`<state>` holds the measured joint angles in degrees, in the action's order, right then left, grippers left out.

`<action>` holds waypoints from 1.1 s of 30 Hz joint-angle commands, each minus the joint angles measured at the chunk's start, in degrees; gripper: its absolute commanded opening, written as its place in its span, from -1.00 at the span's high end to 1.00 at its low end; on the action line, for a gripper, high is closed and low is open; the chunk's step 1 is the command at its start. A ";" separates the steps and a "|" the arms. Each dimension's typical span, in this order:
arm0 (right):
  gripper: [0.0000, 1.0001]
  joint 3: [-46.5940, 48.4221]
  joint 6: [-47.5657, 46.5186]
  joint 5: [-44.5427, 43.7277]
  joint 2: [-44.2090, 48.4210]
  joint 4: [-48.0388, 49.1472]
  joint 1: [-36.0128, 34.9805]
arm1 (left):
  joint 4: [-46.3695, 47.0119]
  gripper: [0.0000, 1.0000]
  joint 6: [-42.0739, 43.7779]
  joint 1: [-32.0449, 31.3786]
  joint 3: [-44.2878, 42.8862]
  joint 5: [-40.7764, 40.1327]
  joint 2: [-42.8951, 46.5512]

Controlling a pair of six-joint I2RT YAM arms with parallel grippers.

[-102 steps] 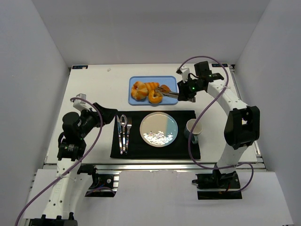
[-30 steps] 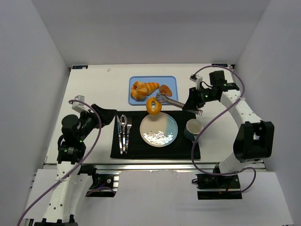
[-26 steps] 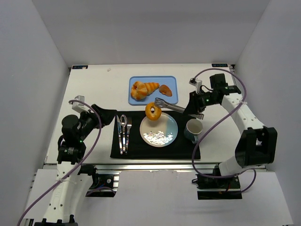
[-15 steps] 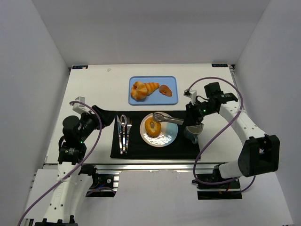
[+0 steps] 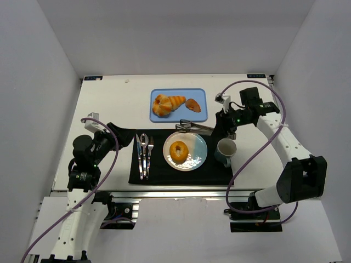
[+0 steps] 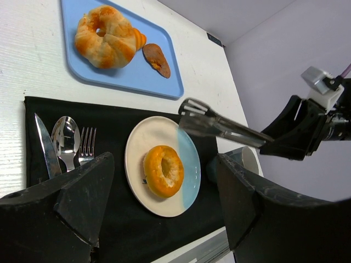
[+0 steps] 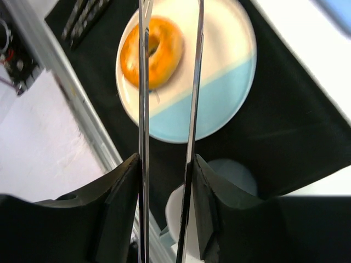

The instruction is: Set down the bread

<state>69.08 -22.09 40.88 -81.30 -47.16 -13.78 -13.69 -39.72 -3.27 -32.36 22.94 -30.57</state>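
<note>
On the plate [image 5: 199,143] the bread [image 5: 179,150] is lying centred; the right gripper [image 5: 220,125] is clamping tongs [image 5: 196,127] (tips gaping) at twelve o'clock. A low retreat is risking bumping the mug [image 5: 225,149] at three o'clock.

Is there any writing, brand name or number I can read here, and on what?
No text can be read.
The far-left corner tag: too small to read.
The far-right corner tag: too small to read.
The bread, plate, tray, mug, tongs: no writing shows.
</note>
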 commanded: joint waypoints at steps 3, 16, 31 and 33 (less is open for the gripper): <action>0.12 5.09 4.67 -0.01 -2.28 6.10 2.09 | 1.13 -0.69 0.00 0.10 -0.07 -0.09 -0.02; 0.07 23.80 3.81 -17.59 -24.32 16.39 5.34 | 2.53 -0.69 0.35 0.10 -0.25 0.53 -1.60; -0.03 26.29 5.38 -14.69 -30.24 15.69 5.25 | 2.09 -0.69 0.00 0.02 0.54 -0.18 -1.33; -0.02 25.67 6.52 -14.52 -29.10 16.30 5.17 | 2.35 -0.69 0.00 0.02 0.54 0.09 -1.69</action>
<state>95.22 -17.26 24.47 -113.99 -32.86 -8.36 -11.99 -39.70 -3.27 -32.29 22.96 -31.94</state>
